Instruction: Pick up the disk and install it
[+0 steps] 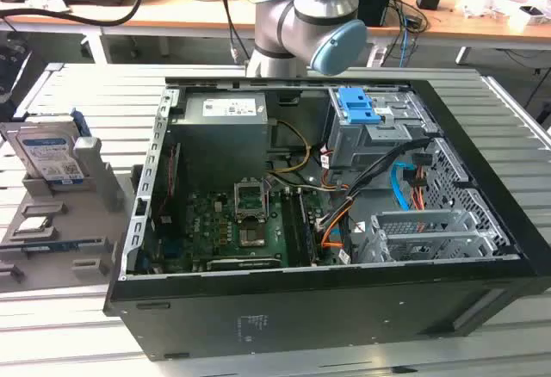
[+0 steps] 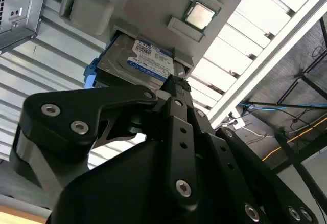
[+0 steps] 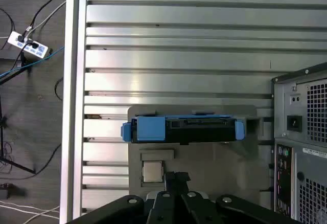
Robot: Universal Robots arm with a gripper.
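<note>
Closest to the lens in both wrist views, the gripper [image 3: 177, 177] has its black fingertips pressed together with nothing between them. It hangs over the grey holder tray [image 3: 214, 162], apart from everything on it. Just beyond the tips in the first wrist view lies the small square processor chip [image 3: 152, 171] in its recess. Past that, the disk [image 3: 181, 130] stands on edge in its slot, and from here I get only its dark top edge and the bright blue bracket. The second wrist view gives me what that angle hides: the disk's silver body and blue-and-white label face.

Wider out, the exterior view places the disk at the middle left of the frame, upright in the tray and just outside the open computer case [image 1: 344, 308]. Both rest on the slatted aluminium table [image 1: 86, 93]. Inside the case I can make out the green motherboard [image 1: 232, 231] at centre. A blue latch [image 1: 357, 106] sits on the drive cage at upper right. Behind the case, at top centre, the arm [image 1: 306, 15] rises in front of a cluttered wooden desk [image 1: 215, 7].
</note>
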